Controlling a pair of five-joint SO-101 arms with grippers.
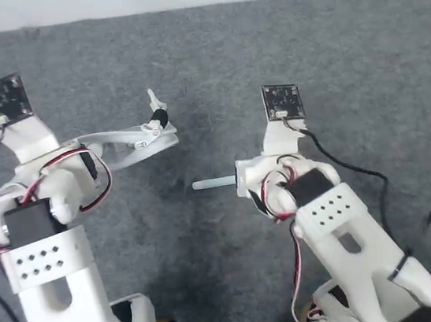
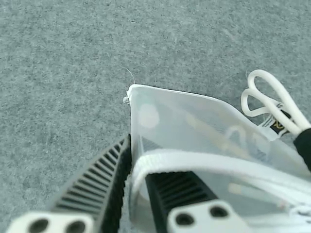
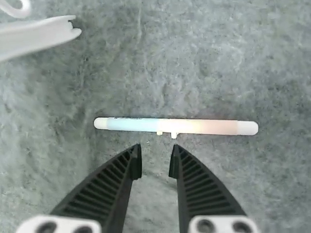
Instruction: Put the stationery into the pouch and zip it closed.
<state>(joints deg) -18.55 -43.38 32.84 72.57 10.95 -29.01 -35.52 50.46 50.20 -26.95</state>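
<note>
- Two arms, two jobs as I read it: my left gripper [image 2: 138, 162] is pinching the rim of the pouch [image 2: 184, 121], at the far left of the grey mat [image 1: 344, 49], I'd say to hold its mouth steady for loading
- The white cord loop [image 2: 267, 97] hangs at the pouch's right end, untouched; zipping is not yet due
- My right gripper [image 3: 154, 158] sits with its jaws a little spread, just short of the pen [image 3: 175, 127], not touching it
- The pen lies flat between the arms, apart from the pouch and in line with the jaws' opening, so the wrist must turn for a grab at mid-barrel
</note>
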